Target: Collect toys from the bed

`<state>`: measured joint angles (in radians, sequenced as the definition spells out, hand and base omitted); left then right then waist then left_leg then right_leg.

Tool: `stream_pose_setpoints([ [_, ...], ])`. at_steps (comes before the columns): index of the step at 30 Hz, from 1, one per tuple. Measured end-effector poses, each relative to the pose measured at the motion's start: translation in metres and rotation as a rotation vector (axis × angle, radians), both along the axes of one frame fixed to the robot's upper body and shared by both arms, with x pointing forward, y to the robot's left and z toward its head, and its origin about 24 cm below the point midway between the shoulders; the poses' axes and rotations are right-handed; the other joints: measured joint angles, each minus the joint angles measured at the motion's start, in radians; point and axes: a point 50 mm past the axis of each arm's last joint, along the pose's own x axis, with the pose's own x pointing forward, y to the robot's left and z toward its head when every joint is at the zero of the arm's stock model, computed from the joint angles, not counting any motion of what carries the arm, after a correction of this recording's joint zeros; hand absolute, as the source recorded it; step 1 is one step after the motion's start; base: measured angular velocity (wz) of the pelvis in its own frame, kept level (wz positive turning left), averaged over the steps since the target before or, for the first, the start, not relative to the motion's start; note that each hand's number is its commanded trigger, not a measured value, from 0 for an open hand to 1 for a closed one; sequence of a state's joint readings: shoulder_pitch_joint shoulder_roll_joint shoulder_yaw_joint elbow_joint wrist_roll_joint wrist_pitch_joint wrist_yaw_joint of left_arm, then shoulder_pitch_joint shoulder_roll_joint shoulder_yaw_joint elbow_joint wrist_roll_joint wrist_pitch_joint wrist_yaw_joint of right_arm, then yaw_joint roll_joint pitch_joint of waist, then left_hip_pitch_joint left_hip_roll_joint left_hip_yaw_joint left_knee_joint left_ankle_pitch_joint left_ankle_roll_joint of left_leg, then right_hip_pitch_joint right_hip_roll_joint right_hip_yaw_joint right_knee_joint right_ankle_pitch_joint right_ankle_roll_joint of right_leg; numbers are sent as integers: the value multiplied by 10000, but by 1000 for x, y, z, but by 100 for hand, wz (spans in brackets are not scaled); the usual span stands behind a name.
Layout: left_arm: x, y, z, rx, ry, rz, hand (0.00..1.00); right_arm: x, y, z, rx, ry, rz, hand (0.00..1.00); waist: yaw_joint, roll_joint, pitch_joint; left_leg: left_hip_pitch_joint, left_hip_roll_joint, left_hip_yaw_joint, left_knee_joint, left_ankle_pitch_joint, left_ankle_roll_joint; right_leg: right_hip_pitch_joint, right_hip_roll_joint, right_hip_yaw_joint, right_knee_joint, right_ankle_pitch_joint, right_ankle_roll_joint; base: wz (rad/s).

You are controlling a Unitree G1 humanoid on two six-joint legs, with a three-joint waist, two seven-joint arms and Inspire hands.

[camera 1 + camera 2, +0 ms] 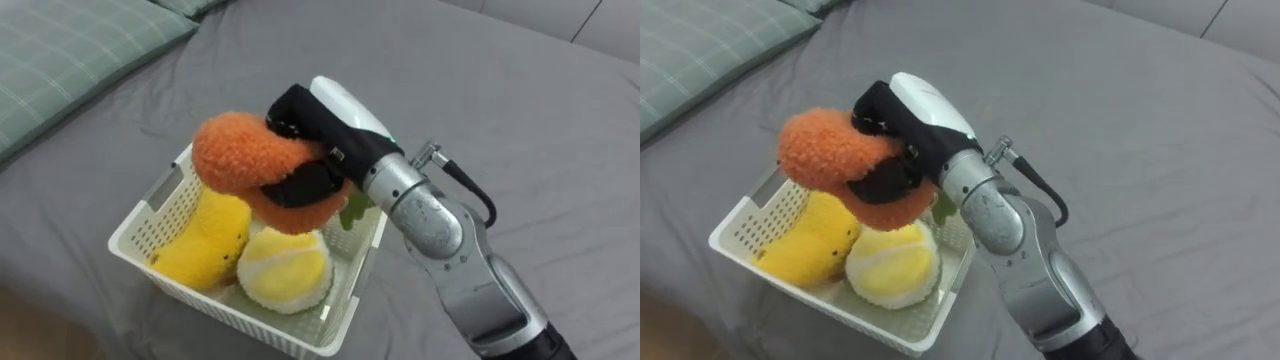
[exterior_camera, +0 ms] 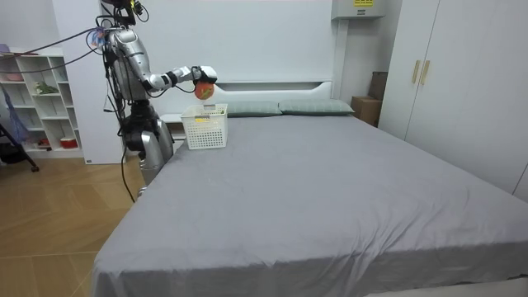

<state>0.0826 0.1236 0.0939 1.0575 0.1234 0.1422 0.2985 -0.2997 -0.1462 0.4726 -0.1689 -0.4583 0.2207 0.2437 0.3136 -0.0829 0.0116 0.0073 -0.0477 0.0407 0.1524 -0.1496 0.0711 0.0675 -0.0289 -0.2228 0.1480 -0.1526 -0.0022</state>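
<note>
**Orange plush above the basket: bring it low before you open**

The fingers (image 1: 305, 185) of your right hand (image 1: 332, 115) are curled firmly round the fuzzy orange plush toy (image 1: 232, 155), dark tips pressed into the pile. The toy is held clear in the air, just above the white slotted plastic basket (image 1: 135, 240).

Below it, the basket is already crowded. A long yellow plush toy (image 1: 205, 240) leans along the left side and a round yellow-and-white plush ball (image 1: 285, 268) fills the near corner.

The orange toy covers the far rim in the eye views, so you cannot be sure it sits squarely over the opening. The room view suggests it is roughly above the basket.

Nudge the hand toward the middle and lower it until the toy rests on the other plush. Only then let the fingers relax, because a drop from this height would likely bounce off the soft pile.

The basket stands on the smooth grey bedsheet (image 1: 520, 90), near the edge where the robot stands, with the green checked pillow (image 1: 70, 60) beyond it. It looks light, so avoid pressing on its rim.
</note>
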Motion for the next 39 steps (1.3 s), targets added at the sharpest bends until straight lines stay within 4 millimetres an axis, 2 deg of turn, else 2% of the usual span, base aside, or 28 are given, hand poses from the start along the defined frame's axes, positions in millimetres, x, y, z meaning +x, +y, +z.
stream_pose_setpoints([
  [6,1,1,1,142,19,-156,0,5,-4,-21,-516,900,-367,0,-23,-92,-45,-86,-16,-49,-3,5,4,-31,-25,-125,3,0,0,2],
  [8,4,1,2,226,-79,-239,0,6,-6,-25,-623,1096,-501,0,-19,-151,-84,-161,-18,-54,3,12,9,-106,-35,-149,12,1,0,2],
  [11,4,1,2,362,-106,-186,0,7,-8,-28,-827,1138,-620,0,-51,-164,-86,-175,-22,-56,2,26,12,-119,-46,-285,17,1,1,0],
  [17,6,0,3,354,-220,-149,0,7,-9,-29,-973,1068,-675,0,-103,-152,-60,-134,-21,-89,13,28,12,-70,-55,-274,6,1,1,0],
  [18,6,0,3,305,-259,-51,0,8,-9,-29,-959,1080,-674,0,-95,-129,-25,-126,-20,-89,-4,28,12,-47,-55,-263,6,1,1,0],
  [22,7,0,3,211,-352,143,0,7,-8,-29,-818,1139,-627,0,-124,-167,19,-141,-21,-123,-17,25,9,-20,-50,-242,-4,0,2,1],
  [29,4,0,2,177,-272,180,0,8,-9,-26,-736,978,-654,0,-352,-313,-7,-127,-33,-161,6,28,9,-13,-41,-231,1,1,1,1],
  [35,9,0,3,186,-607,123,0,16,-26,-17,-4,598,-1386,0,-410,-304,-3,-104,-30,-146,27,31,8,4,-42,-216,2,1,1,0],
  [39,2,4,2,211,-407,400,0,19,-39,-14,370,428,-2004,0,-655,-288,6,-66,-26,-122,80,30,8,25,-46,-174,3,1,1,-1],
])
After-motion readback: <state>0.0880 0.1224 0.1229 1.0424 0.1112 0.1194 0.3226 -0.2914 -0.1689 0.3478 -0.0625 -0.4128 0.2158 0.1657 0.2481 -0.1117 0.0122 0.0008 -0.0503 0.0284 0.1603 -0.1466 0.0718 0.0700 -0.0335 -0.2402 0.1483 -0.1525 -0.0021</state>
